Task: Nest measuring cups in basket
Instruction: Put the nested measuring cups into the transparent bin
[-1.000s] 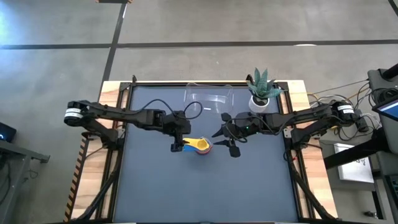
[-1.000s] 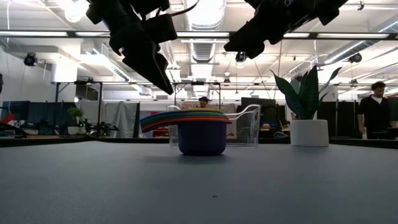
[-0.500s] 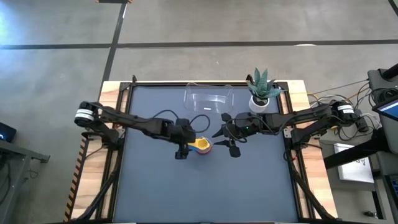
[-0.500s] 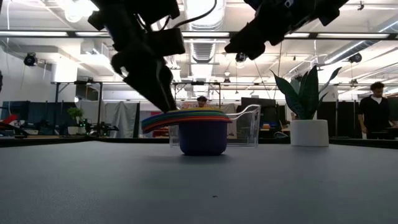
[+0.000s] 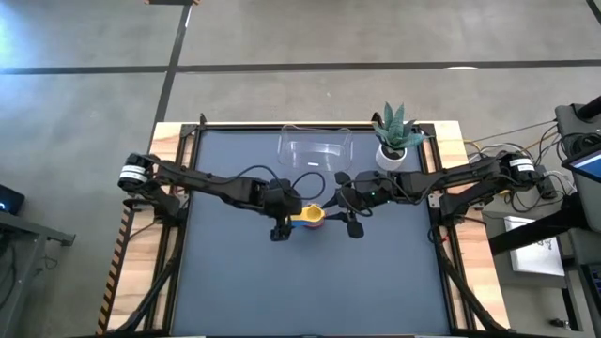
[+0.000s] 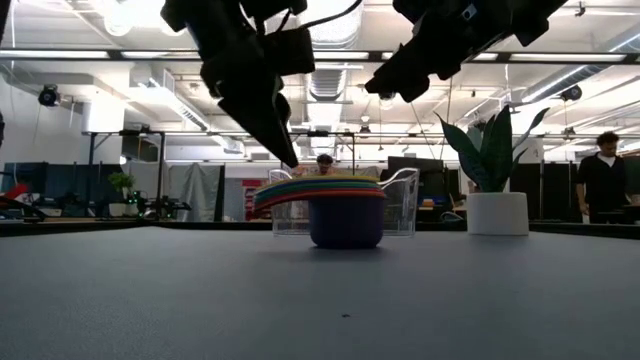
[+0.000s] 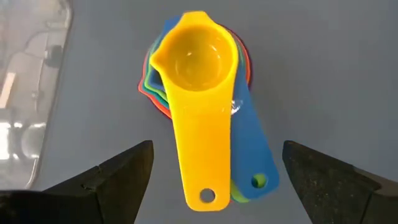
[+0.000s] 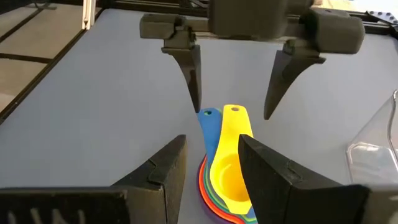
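The measuring cups (image 5: 311, 215) stand nested in one stack on the dark table, the yellow cup (image 7: 194, 59) on top and the dark blue bowl (image 6: 346, 220) at the bottom. Their handles (image 7: 217, 168) point toward the table's left. My left gripper (image 5: 280, 225) is open and points down, with its fingers on either side of the handle ends (image 8: 222, 114). My right gripper (image 5: 341, 213) is open and hangs above the stack's right side. The clear basket (image 5: 315, 148) stands at the far edge, with no cup in it. My left gripper has one fingertip (image 8: 196, 106) right beside the edge of the blue handle (image 8: 208, 116). I cannot tell whether it touches. The other finger (image 8: 268, 109) stands apart from the yellow handle.
A white pot with a spiky green plant (image 5: 394, 139) stands at the far right, beside the basket. People show in the room beyond the table (image 6: 605, 180). The near half of the table (image 5: 310, 291) is bare.
My left gripper has gone toward the table's right edge and down, and its open fingers now straddle the handles. The nested stack has slid a little toward the table's right, still upright and nested.
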